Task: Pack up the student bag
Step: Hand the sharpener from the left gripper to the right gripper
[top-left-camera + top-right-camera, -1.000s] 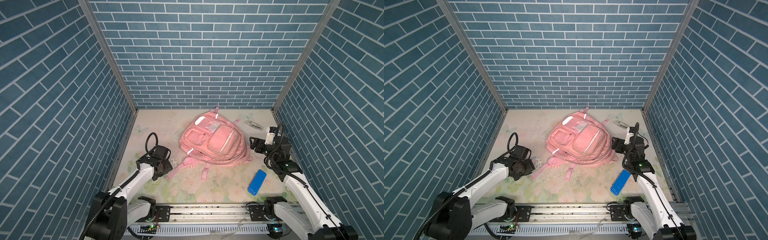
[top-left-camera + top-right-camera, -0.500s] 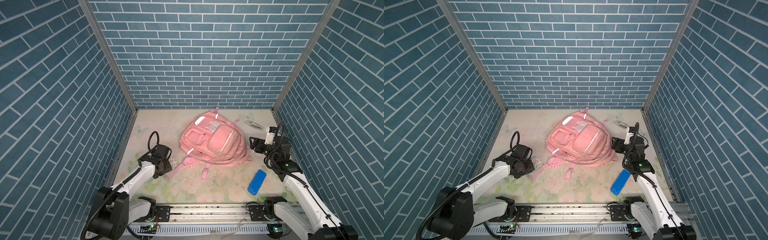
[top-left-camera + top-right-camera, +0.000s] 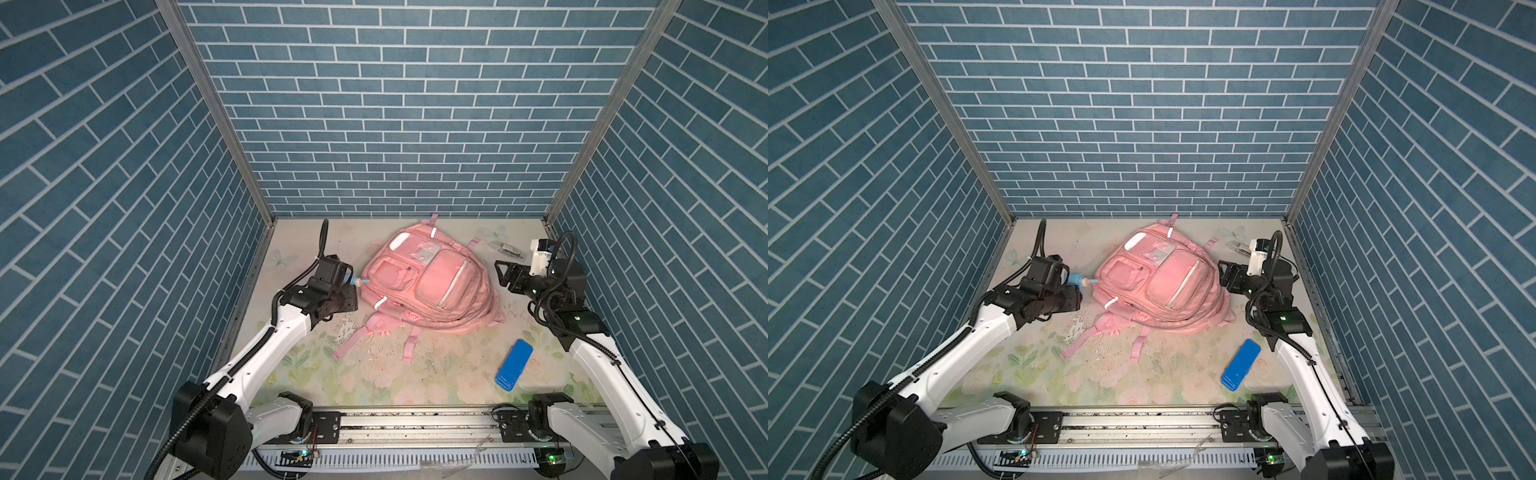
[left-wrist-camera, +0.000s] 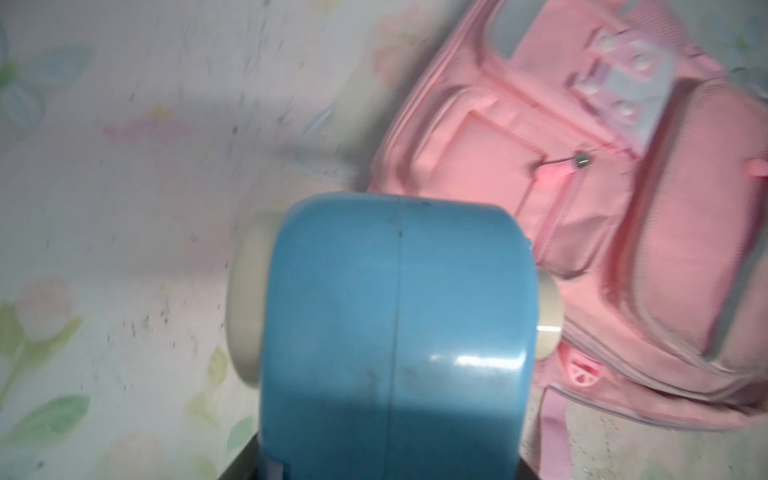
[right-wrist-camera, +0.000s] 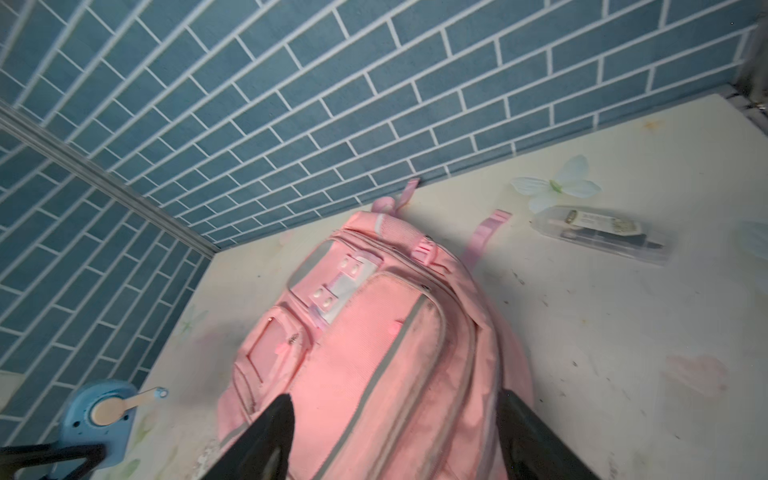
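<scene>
The left arm has swung forward toward the pack since a second ago, while the right arm has barely shifted! The student bag [image 3: 428,286] [image 3: 1163,282] lies front up on the far middle of the floral table [image 3: 374,374], its top handle toward the back brick wall [image 3: 407,124] and its pink straps [image 3: 353,345] trailing toward the near rail. Zipped pockets, silver strips and the clear window all face up. Right at its left edge comes the left gripper [image 3: 347,289] [image 3: 1069,286], clamped on a blue crank gadget [image 3: 351,280] [image 3: 1079,278]. The gadget's cream crank and small blue knob point at the bag's side, just beside the fabric, though whether they touch is hard to call. In the left wrist view the gadget's blue body [image 4: 395,332] fills the middle, blurred, with the bag [image 4: 623,249] beyond it. On the other flank the right gripper [image 3: 505,276] [image 3: 1227,274] hangs just beside the bag's right edge. Its jaws are spread wide and hold nothing, and in the right wrist view they frame the bag [image 5: 374,353]. Farther out, a clear pen case [image 3: 503,248] [image 5: 602,235] lies near the back right corner. A blue pencil case [image 3: 514,364] [image 3: 1240,365] rests well apart, near the right arm's base.
</scene>
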